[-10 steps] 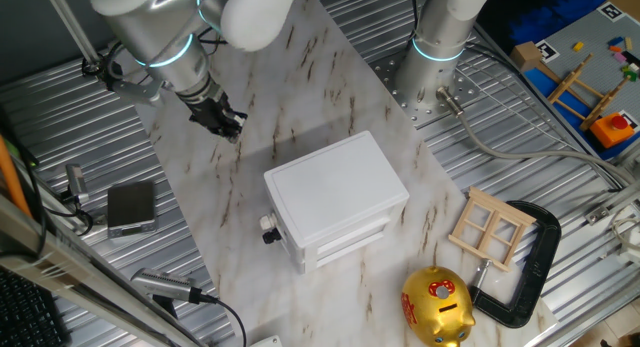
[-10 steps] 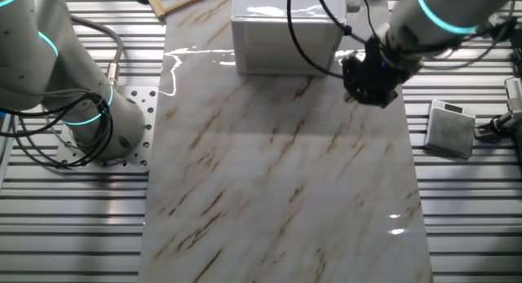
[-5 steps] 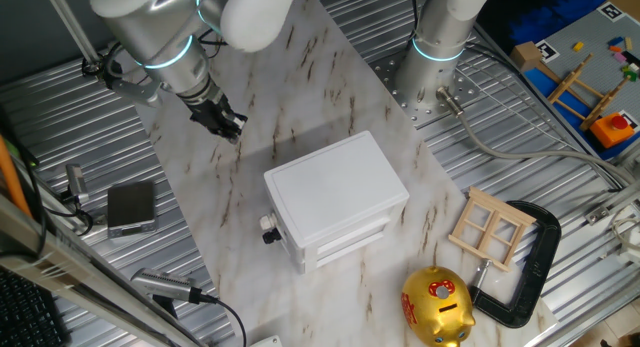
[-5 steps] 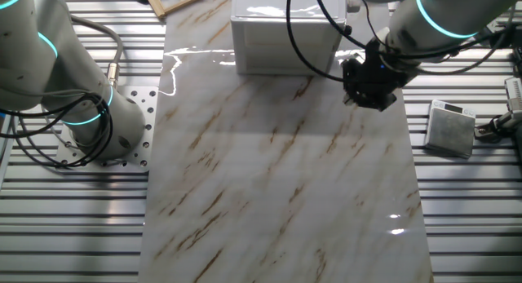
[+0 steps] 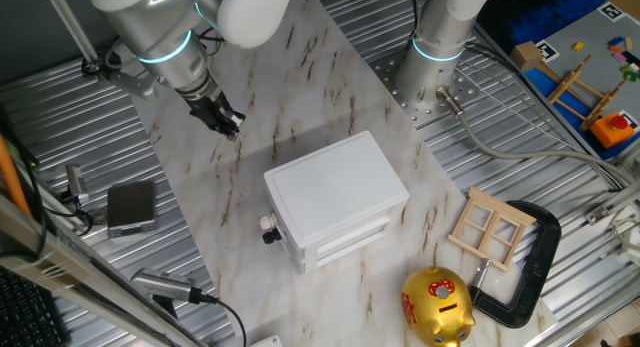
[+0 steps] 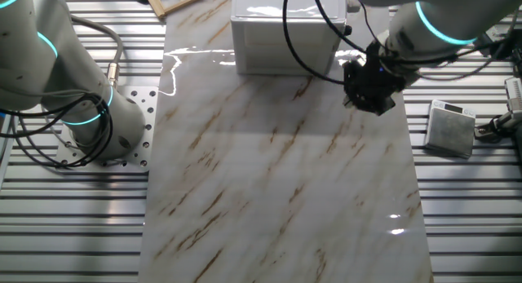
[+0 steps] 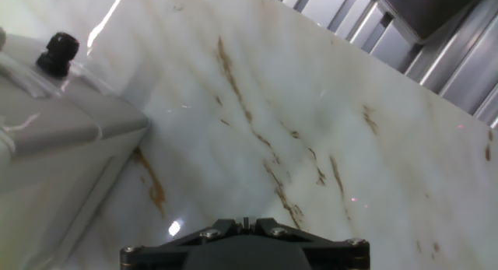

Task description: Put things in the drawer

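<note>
White boxy cabinet sits shut on the marble counter. Black gripper hovers just beside it. Its fingers are closed.

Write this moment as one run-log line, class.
pincer: above marble, closed | drawer: closed | cabinet: apart from pincer | block: not visible

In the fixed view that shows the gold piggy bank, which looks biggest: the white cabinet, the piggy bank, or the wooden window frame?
1. White cabinet, clearly largest.
2. Wooden window frame and gold piggy bank: they look much alike, so I won't rank them.
</note>
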Robot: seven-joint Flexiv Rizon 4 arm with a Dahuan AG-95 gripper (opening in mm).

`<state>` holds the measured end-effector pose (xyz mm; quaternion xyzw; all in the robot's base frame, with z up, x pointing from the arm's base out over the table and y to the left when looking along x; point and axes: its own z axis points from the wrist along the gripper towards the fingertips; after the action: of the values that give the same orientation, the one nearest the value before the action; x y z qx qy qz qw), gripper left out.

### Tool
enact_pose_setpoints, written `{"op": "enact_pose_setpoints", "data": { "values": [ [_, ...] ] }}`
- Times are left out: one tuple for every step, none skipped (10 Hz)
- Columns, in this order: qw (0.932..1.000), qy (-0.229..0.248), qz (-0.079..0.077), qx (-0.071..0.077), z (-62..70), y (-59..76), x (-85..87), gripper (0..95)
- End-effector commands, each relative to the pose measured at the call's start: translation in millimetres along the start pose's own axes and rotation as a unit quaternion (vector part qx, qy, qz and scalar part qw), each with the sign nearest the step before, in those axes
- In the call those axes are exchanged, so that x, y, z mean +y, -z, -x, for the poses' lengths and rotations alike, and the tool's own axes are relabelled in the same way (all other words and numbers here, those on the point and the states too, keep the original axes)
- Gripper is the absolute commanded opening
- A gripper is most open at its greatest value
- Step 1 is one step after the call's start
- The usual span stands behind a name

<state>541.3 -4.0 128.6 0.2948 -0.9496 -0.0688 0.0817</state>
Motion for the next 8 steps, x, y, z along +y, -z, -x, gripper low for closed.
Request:
{"op": "enact_pose_setpoints", "data": {
  "values": [
    [0.9997,0.022,-0.004,0.002,-11.5,-6.5,-19.8,0.0],
    [0.9994,0.034,-0.005,0.003,-19.8,-10.1,-30.8,0.0],
    [0.9991,0.042,-0.006,0.004,-26.3,-13.0,-38.8,0.0],
    [0.9984,0.056,-0.007,0.005,-36.2,-18.9,-50.6,0.0],
    [0.9979,0.063,-0.009,0.006,-39.9,-22.1,-55.2,0.0],
    [0.9972,0.072,-0.013,0.011,-42.1,-24.5,-58.0,0.0],
    [0.9973,0.067,-0.022,0.020,-42.4,-25.2,-58.0,0.0],
    [0.9972,0.048,-0.045,0.036,-42.6,-25.9,-57.0,0.0]
  ]
}}
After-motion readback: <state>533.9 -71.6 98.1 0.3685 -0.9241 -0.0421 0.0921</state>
